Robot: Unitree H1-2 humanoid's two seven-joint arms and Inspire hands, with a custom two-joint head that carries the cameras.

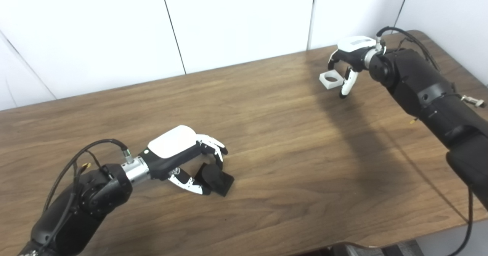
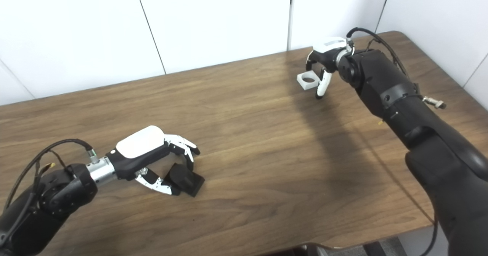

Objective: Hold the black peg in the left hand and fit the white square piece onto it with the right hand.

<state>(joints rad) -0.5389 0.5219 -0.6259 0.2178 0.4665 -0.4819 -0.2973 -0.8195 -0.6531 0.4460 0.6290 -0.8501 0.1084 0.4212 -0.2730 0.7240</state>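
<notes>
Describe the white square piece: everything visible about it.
The white square piece is a small, flat, matte block, plastic by its look, with a round hole through its middle. It lies flat on the wooden table at the far right. The right hand arches over it, fingers curled down around it; whether they touch it cannot be told. It is not lifted.

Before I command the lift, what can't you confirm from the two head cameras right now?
- Left hand on black peg: both views; the palm hides contact, grip unconfirmed.
- Right hand on white square piece: both views; too small to tell whether the fingers pinch it or it is lifted off the table.
</notes>
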